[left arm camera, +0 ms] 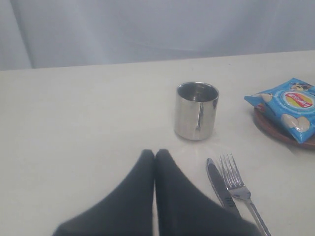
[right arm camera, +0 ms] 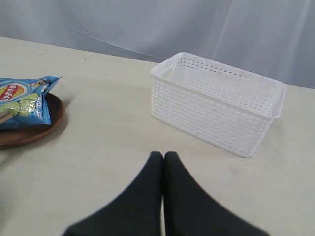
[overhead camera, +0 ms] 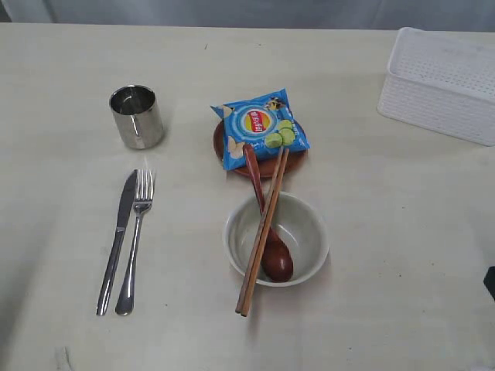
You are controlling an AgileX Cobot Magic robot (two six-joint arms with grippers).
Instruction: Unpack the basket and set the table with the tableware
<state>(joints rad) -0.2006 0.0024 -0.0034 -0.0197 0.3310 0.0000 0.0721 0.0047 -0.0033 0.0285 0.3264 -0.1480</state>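
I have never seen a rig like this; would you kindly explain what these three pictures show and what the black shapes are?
It is a two-armed robot. One picture overlooks the table; the other two come from cameras on its wrists. The black wedges are the left gripper and right gripper, both shut, holding nothing. Laid out: a steel cup, knife and fork, a bowl holding the spoon with chopsticks across it, a chip bag on the plate, and the white basket.

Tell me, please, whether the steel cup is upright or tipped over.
Upright: the steel cup stands on its base on the table, open mouth facing up.
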